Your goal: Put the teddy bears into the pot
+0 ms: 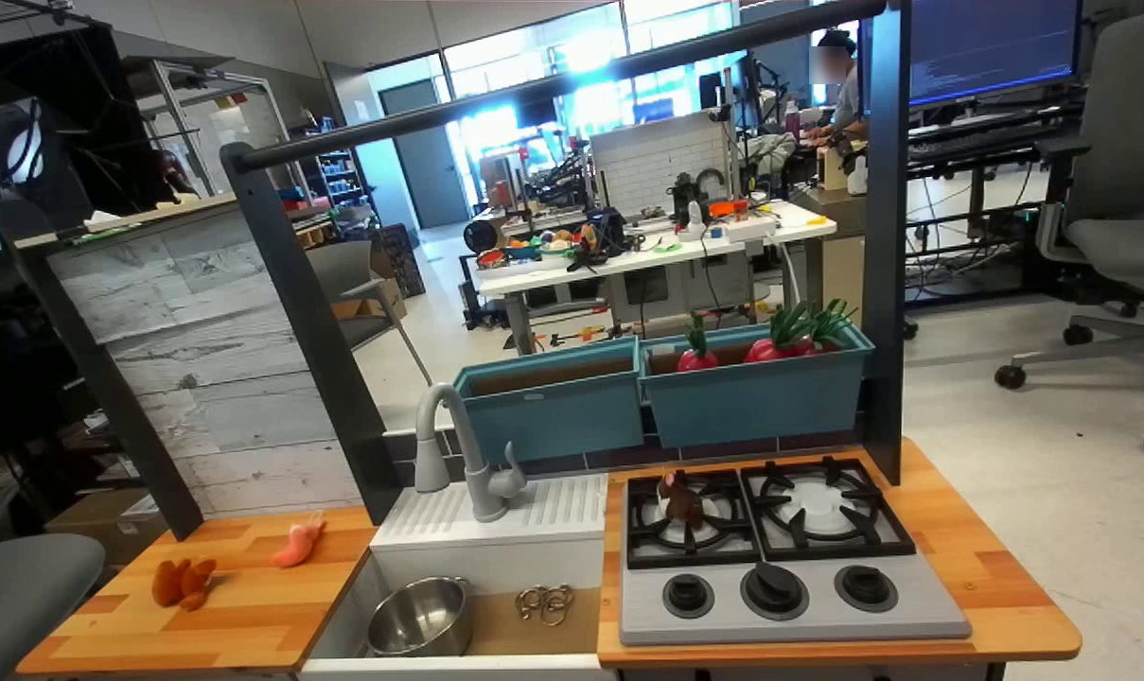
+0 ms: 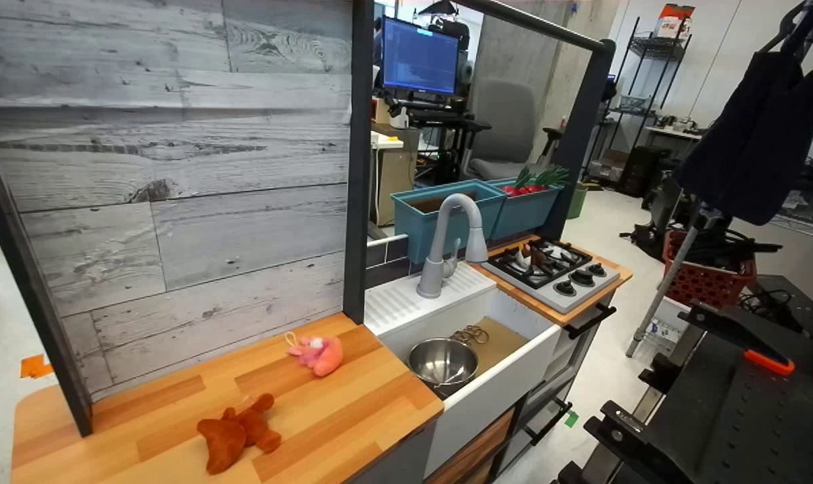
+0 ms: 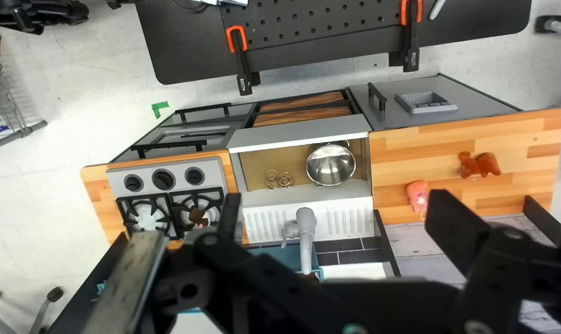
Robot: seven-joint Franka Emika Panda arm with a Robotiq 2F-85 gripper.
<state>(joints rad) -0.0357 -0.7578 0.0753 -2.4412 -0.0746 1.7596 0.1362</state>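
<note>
Stripy wood tops the bench [image 2: 362,413], where a soft orange-brown teddy bear [image 2: 235,433] and a pink teddy bear [image 2: 327,356] lie. One round, shiny metal pot [image 2: 443,361] sits in the white sink [image 2: 487,407]. Black fingers [image 3: 454,225], spread wide, hold nothing.

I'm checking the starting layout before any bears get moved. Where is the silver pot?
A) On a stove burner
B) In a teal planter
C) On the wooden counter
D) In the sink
D: all three views show the pot down inside the white sink, within its walls.
</note>
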